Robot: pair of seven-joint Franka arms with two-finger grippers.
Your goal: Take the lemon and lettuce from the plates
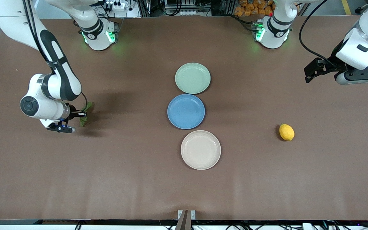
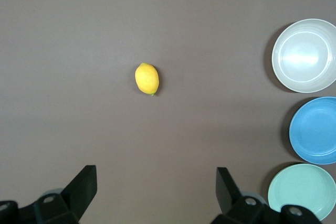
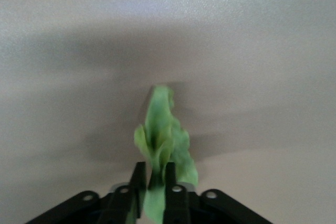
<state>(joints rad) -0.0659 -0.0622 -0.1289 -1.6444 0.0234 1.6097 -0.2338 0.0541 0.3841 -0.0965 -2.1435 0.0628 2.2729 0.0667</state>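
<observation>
Black fingers of the right gripper (image 3: pixel 153 184) are opening with the wrinkly green lettuce (image 3: pixel 163 140) between them, low over bare table at the middle left of the front view. High at the upper right edge, the left gripper (image 2: pixel 156 190) hangs with jaws wide apart and nothing between them. Smooth and oval, the yellow lemon (image 1: pixel 286 132) lies alone on the matte brown table (image 1: pixel 123 179) at the right, open room all around. Three round plates line the centre: mint plate (image 1: pixel 192 78), blue plate (image 1: pixel 186 111), cream plate (image 1: pixel 200 149), the blue one nearly touching each neighbour.
</observation>
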